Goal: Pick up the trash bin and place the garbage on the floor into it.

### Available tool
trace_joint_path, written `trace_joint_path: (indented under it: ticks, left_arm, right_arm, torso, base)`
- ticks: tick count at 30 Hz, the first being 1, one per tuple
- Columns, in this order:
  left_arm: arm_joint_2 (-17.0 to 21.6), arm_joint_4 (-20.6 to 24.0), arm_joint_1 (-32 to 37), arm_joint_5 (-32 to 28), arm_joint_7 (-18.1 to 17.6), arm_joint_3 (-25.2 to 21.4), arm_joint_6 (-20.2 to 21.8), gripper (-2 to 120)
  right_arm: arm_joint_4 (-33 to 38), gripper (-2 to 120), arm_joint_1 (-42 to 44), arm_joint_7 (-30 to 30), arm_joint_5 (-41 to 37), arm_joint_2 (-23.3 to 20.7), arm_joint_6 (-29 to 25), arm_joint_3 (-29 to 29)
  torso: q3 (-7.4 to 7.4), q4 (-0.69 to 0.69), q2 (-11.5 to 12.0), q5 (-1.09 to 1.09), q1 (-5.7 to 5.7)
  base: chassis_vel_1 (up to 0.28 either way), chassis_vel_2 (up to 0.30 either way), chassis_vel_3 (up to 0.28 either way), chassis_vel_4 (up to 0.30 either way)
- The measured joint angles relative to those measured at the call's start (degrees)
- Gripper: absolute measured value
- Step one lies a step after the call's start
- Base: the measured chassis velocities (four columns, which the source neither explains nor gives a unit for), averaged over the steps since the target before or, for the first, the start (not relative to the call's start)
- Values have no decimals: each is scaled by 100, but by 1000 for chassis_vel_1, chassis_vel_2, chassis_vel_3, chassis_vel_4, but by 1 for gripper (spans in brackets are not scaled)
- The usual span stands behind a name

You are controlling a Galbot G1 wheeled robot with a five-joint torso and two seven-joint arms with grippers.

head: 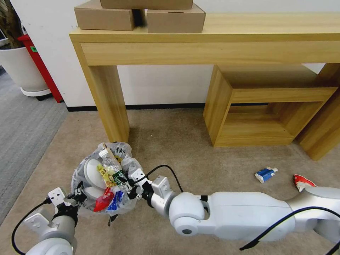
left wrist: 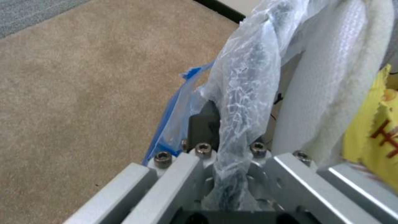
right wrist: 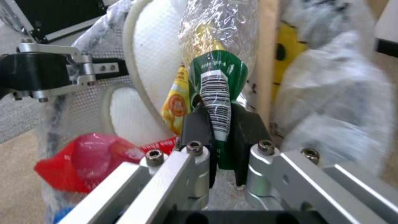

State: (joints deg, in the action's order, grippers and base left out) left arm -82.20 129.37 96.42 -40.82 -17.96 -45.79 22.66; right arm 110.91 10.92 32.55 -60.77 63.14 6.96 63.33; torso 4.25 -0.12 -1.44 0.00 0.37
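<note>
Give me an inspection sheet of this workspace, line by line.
Surface: beige carpet.
Job's things: trash bin full of litter; blue-white tube and red-white scrap lie on the carpet.
Clutter: nothing seen.
Grippers: left gripper shut on bin's bagged rim; right gripper shut on green-labelled plastic bottle over the bin.
Cables: black cables loop off both wrists.
Surroundings: wooden table, cardboard boxes, white plant pot.
</note>
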Motion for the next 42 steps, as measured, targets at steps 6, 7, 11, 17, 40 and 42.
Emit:
trace_joint_path:
  ticks: [6,7,11,17,40,42]
  left_arm:
    - [0,36,61,0,14,-5,-29,0]
    - [0,38,66,1,15,-6,-36,0]
    - [3,50,71,1,17,-9,-44,0]
    - [13,77,103,-2,21,-9,-45,0]
    - [35,27,105,14,47,10,-70,0]
    - [41,19,108,15,47,7,-70,0]
  right_arm:
    - [-249,7,-61,128,-37,382,96,81]
    - [-317,7,-68,180,-49,474,135,91]
    - [-475,7,-79,275,-76,644,221,117]
    - [-603,7,-75,417,-113,711,382,131]
    - [-660,7,74,491,114,667,285,71]
    - [-640,7,79,488,176,612,251,51]
  torso:
    - [0,0,0,0,0]
    - [0,0,0,0,0]
    - [0,0,0,0,0]
    - [0,0,0,0,0]
    - [0,0,0,1,0]
    - [0,0,0,1,0]
  base:
    - [0,0,0,0]
    - [0,0,0,0]
    - [0,0,0,0]
    - [0,0,0,0]
    - [0,0,0,0]
    - [0,0,0,0]
